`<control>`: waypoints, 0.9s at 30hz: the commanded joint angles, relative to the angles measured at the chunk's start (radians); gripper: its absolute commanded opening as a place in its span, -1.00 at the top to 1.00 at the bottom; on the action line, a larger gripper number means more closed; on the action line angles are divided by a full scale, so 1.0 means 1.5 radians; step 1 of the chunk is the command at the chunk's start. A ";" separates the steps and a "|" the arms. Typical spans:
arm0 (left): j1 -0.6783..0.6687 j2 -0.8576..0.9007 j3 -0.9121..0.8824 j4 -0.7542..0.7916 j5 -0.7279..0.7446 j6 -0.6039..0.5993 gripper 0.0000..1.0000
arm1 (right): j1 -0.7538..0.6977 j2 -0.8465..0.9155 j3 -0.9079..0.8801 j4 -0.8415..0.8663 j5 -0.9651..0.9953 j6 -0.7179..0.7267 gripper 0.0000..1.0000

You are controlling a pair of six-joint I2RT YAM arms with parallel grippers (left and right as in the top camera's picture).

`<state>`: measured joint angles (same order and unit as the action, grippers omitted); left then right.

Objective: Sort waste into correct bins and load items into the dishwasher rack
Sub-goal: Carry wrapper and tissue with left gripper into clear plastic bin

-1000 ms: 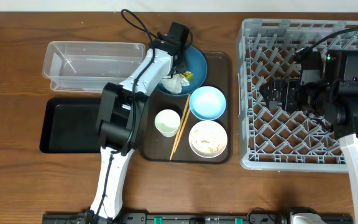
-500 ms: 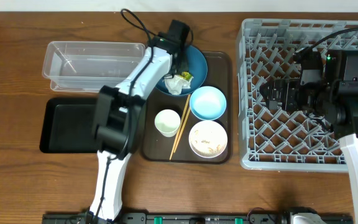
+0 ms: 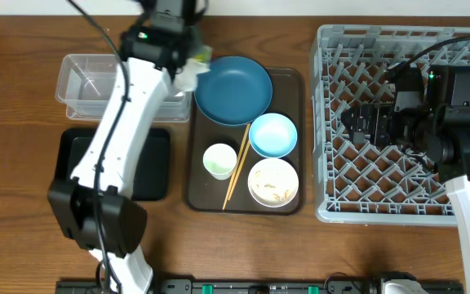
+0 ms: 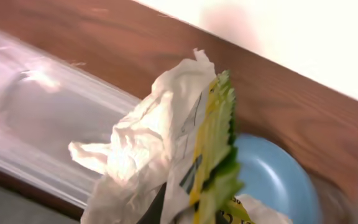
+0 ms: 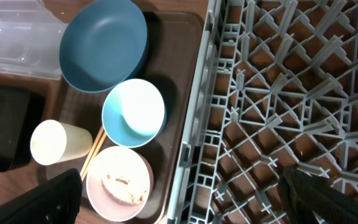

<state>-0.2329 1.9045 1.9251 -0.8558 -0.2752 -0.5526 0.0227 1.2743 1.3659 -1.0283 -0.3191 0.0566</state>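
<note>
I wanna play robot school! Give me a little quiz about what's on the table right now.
1. True or false: the chopsticks lie on the brown tray.
2. What does the left gripper hold? A: tissue and wrapper. B: white cup. C: blue plate.
3. Fill in: the rice bits sit in the ___ bowl.
Key: 1 true; 2 A; 3 white.

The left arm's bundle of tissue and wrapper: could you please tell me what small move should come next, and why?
Probably shift the left gripper a little to its left, over the middle of the clear tub, before opening the jaws. The tissue and wrapper hang pinched at the tub's right edge, beside the dark blue plate, so a release here might spill outside.
</note>
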 commanded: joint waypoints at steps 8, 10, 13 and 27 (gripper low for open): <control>0.123 0.114 -0.018 0.027 -0.047 -0.171 0.53 | -0.001 0.001 0.014 -0.001 -0.008 -0.001 -0.94; 0.129 0.123 -0.018 0.022 -0.026 -0.171 0.21 | -0.001 0.001 0.014 -0.001 -0.007 0.007 -0.93; 0.129 0.123 -0.018 0.012 -0.021 -0.168 -0.14 | -0.001 0.001 0.014 -0.001 -0.008 0.012 -0.95; 0.128 -0.004 -0.018 -0.022 0.132 0.108 -0.72 | -0.001 0.001 0.014 0.007 -0.007 0.011 -0.98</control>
<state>-0.0376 2.0136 1.8912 -0.8646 -0.2016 -0.5804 0.0227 1.2743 1.3659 -1.0241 -0.3191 0.0647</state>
